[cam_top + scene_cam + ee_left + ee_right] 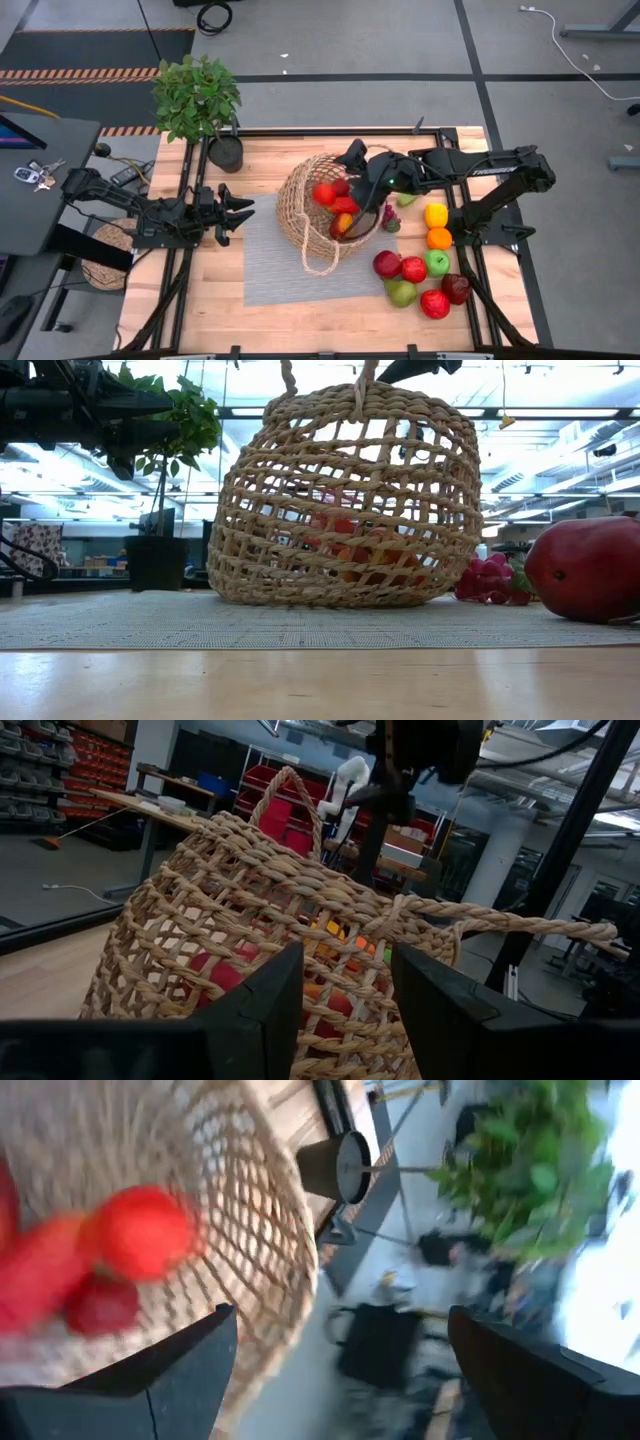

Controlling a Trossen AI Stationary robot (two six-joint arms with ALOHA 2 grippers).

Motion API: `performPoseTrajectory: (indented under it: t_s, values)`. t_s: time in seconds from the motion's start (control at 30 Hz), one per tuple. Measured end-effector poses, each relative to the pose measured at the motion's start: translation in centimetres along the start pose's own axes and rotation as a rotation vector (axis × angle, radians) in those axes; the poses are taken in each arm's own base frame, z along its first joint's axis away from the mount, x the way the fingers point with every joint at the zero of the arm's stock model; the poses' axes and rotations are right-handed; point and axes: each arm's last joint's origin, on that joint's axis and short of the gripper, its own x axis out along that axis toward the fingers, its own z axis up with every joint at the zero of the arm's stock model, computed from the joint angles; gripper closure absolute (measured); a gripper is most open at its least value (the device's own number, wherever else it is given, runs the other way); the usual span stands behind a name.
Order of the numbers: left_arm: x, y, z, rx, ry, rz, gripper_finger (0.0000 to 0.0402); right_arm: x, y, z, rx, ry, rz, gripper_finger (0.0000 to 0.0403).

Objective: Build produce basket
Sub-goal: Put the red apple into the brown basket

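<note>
Right gripper [352, 157] hung empty, fingers spread, over the tan woven wicker basket [300, 195], upright on the grey mat [265, 265], likely fresh from dropping fruit; left gripper [238, 211] waited open beside it; roughly four red-orange pieces inside, about nine loose produce [425, 268] outside.

Basket [300, 205]: light tan open weave. Mat [265, 270]: grey, fine ribbed. Table [190, 300]: pale wood. Fruit beside basket: red apples [400, 267], green apple [436, 262], orange [439, 238], yellow pepper [435, 214].
</note>
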Motion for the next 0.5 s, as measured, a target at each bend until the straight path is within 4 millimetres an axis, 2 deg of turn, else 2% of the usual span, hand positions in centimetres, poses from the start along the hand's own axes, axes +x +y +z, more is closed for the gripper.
performPoseTrajectory:
  t_s: [0.1,0.3,0.4,0.5]
  values:
    - [0.0,0.0,0.0,0.000,0.000,0.000,0.0241,0.2,0.4,0.1,0.214,-0.025,0.029,0.0039]
    - [0.0,0.0,0.0,0.000,0.000,0.000,0.0241,0.6,1.2,0.3,0.515,-0.065,0.104,0.0038]
    - [0.0,0.0,0.0,0.000,0.000,0.000,0.0241,1.5,2.1,-0.2,0.692,-0.029,0.147,0.0039]
    - [0.0,0.0,0.0,0.000,0.000,0.000,0.0241,2.5,3.7,-0.8,0.798,0.047,0.190,0.0041]
